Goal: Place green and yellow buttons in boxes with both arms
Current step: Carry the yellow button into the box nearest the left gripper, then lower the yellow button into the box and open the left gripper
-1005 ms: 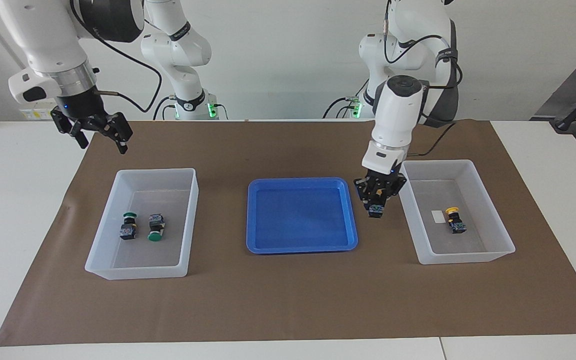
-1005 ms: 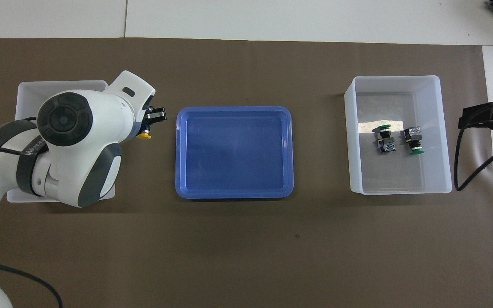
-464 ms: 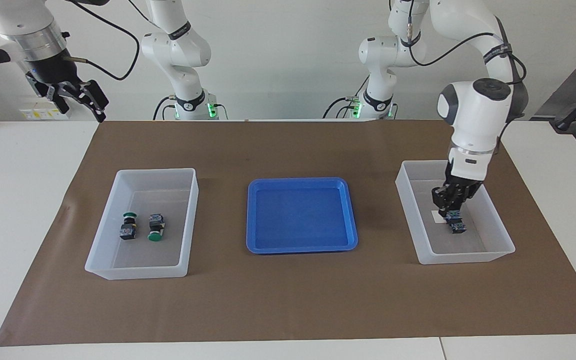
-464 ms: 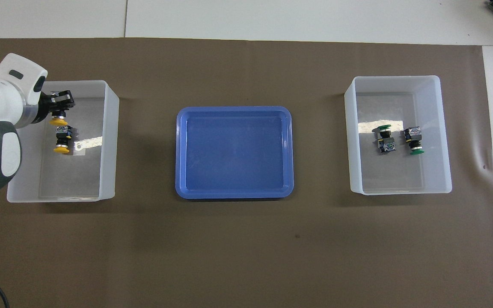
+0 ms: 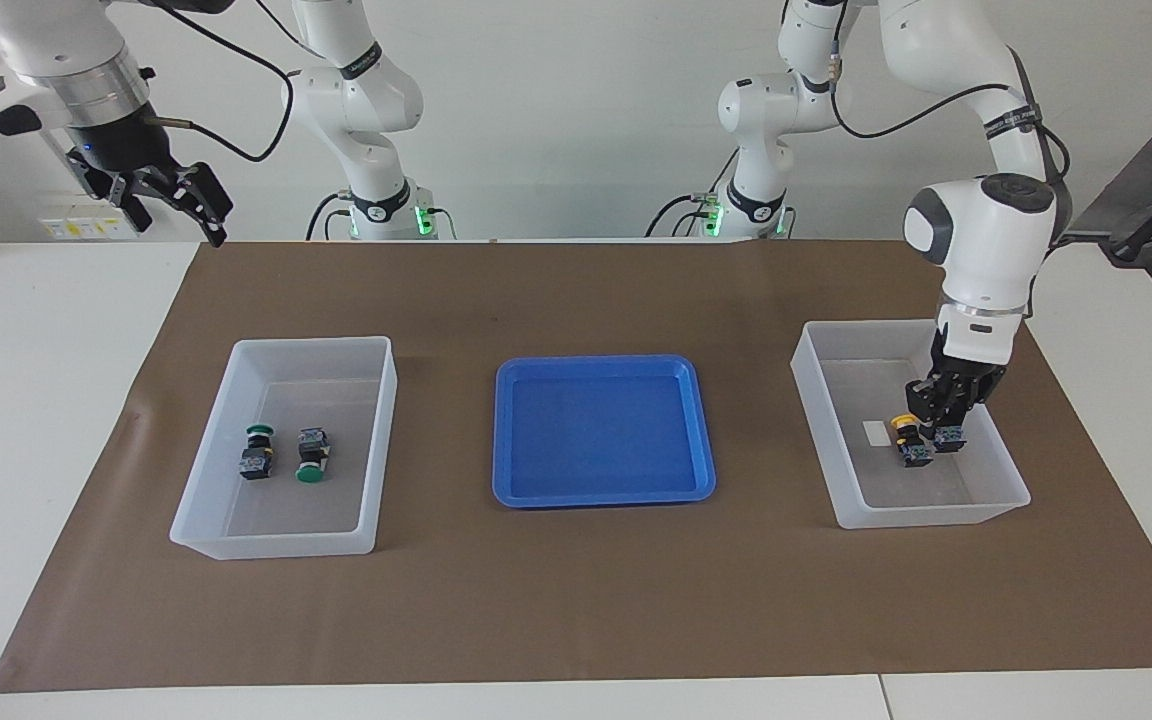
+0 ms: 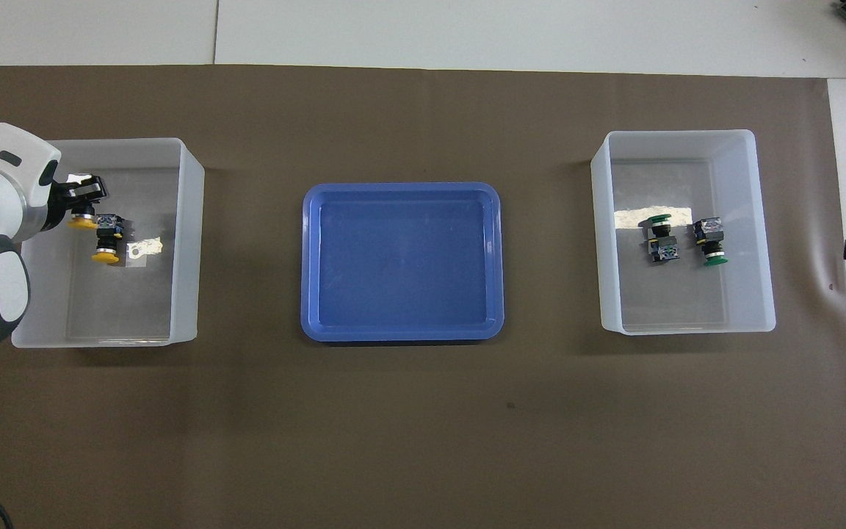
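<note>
My left gripper [image 5: 942, 418] [image 6: 85, 206] reaches down into the box [image 5: 911, 515] [image 6: 188, 242] at the left arm's end, shut on a yellow button [image 5: 949, 437] [image 6: 84, 222]. Right beside it another yellow button [image 5: 911, 447] [image 6: 107, 241] lies on the box floor near a white label [image 5: 876, 432]. The held one does not touch the floor. Two green buttons [image 5: 257, 455] [image 5: 311, 462] lie in the other box [image 5: 276, 540] [image 6: 687, 323]. My right gripper [image 5: 176, 215] hangs open and holds nothing, raised by the mat's edge at the right arm's end.
A shallow blue tray [image 5: 603, 495] [image 6: 401, 334] with nothing in it sits between the two boxes. Everything stands on a brown mat [image 5: 576, 600] on the white table. The two arm bases stand at the table's robot-side edge.
My left gripper carried the yellow button from beside the blue tray into the box and lowered it next to the lying one. The right arm rose and drew back toward its end.
</note>
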{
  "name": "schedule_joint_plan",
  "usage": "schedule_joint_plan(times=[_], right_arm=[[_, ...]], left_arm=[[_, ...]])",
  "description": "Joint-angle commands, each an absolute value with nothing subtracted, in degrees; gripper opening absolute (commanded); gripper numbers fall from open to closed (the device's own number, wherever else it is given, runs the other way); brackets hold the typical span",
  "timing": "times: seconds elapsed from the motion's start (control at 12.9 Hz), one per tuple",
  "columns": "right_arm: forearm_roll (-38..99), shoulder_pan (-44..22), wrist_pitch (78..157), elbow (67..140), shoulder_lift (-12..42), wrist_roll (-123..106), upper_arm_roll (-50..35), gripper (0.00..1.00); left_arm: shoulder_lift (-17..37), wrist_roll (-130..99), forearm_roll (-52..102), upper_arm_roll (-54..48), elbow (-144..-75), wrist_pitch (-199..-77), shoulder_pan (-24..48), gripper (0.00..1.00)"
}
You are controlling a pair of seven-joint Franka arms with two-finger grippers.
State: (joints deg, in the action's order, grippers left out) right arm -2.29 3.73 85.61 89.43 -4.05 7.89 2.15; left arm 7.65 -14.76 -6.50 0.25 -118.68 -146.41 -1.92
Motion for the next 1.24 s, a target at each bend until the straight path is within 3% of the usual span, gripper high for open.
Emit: schedule_joint_plan(times=[0.0,0.23,0.31,0.39,0.46,0.54,0.85,1.16], right_arm=[[-0.97,2.9,85.78,91.49,-5.27,6.42,2.73,1.0],[-0.97,2.81,85.17,91.58,-5.45,6.77,2.03,1.0],[-0.88,2.9,85.17,91.58,-5.45,6.77,2.02,1.0],[-0.53,2.99,85.17,91.58,-5.45,6.51,2.02,1.0],[1.39,3.08,85.08,91.67,-5.45,6.33,2.02,1.0],[2.45,2.99,85.17,92.28,-5.8,6.5,2.02,1.0],[2.46,2.9,85.43,92.99,-6.15,6.42,2.02,1.0],[2.11,2.9,85.61,92.99,-6.15,6.33,2.02,1.0]], left_arm=[[9.74,-13.63,-6.94,0.35,-123.39,-153.34,-1.41,0.0],[12.12,-13.45,-6.94,0.35,-125.42,-158.82,-1.32,0.0],[12.39,-13.45,-6.94,0.26,-125.51,-158.73,-1.23,0.11],[12.57,-13.45,-6.94,0.26,-125.51,-158.3,-1.23,0.43],[12.48,-13.19,-6.94,0.35,-125.51,-158.2,-1.14,0.82],[12.48,-11.44,-6.94,0.35,-125.42,-158.29,-1.14,1.0],[11.26,-6.51,-6.94,0.35,-124.81,-156.46,-1.23,1.0],[3.97,-0.98,-7.12,-0.26,-121.39,-141.47,-1.06,1.0]])
